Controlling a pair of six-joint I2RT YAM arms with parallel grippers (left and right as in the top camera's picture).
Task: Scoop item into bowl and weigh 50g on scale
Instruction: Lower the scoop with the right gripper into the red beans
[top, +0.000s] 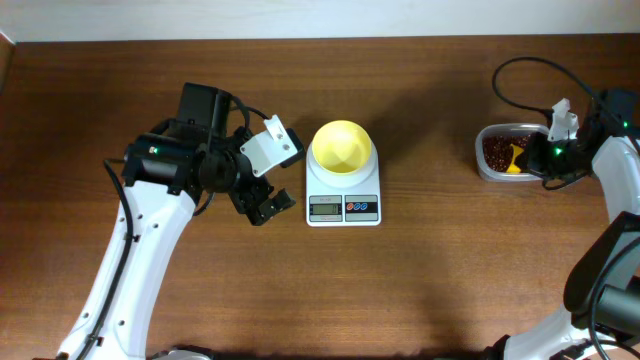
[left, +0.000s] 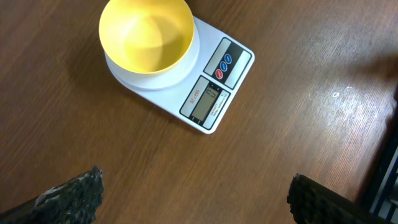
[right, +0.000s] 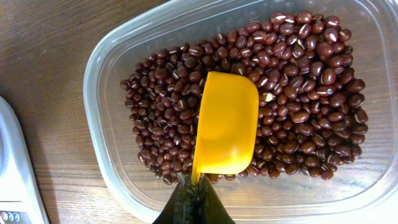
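A: So, where is everything, reckoned from the scale (top: 343, 208)?

B: The bowl (top: 341, 147) sits on top of the scale and looks empty. The beans (right: 298, 93) lie in a clear tub (right: 106, 56) well off to the scale's right, on the counter (top: 450, 280). The left end effector (left: 196, 196) hangs just to the scale's left, fingers (left: 74, 193) spread wide, holding nothing.

A: And the other one?

B: The right end effector (right: 194, 199) is clamped narrow on the handle end of the yellow scoop (right: 227, 130), whose cup lies over the beans inside the tub. I see only plain yellow plastic on the cup and no beans in it, so I judge the scoop is not yet filled.

A: How would you fill it well?

B: Tip the cup's lip down into the deep part of the heap and push along the tub's long way rather than at a wall. Then level it before lifting. A modest load beats a heaped one: those grains are small, smooth and rounded, and they would likely roll off on the trip across to the scale.

A: Anything to watch?

B: The tub looks light, so a hard shove might slide it. The grip on the scoop is thin, and if the scoop twists, the cup tilts and spills. The scale's display (left: 208, 99) is too small to read, so I can't say whether it is zeroed with the bowl on.
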